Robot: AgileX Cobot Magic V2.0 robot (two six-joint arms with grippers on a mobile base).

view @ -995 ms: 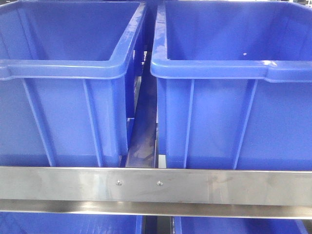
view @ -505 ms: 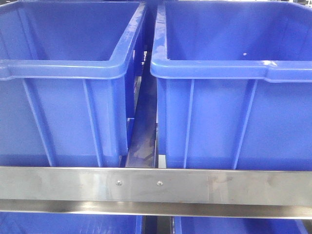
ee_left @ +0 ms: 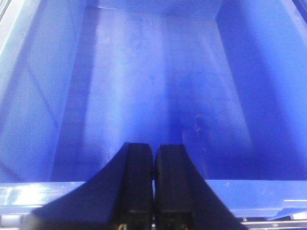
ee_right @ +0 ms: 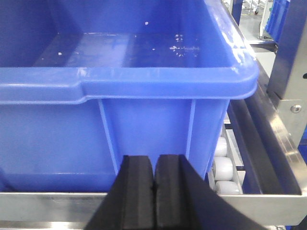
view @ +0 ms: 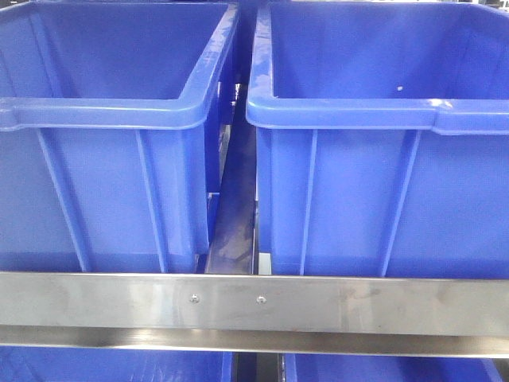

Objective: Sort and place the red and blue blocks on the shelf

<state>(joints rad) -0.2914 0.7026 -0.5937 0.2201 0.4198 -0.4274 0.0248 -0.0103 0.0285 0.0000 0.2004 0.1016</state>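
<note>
While closed, left gripper [ee_left: 153, 160] over bin [ee_left: 158, 105], right gripper [ee_right: 154, 172] facing shelf [ee_right: 43, 201].

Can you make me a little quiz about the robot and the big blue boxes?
1. True or false: the left gripper has its jaws wide open.
2. How many small screws sit on the steel front rail of the shelf?
3. Which is the right gripper facing? A) the inside floor of a bin B) the outside front wall of a blue bin C) a red block

Key: 1 false, they are pressed together. 2 two. 3 B.
</note>
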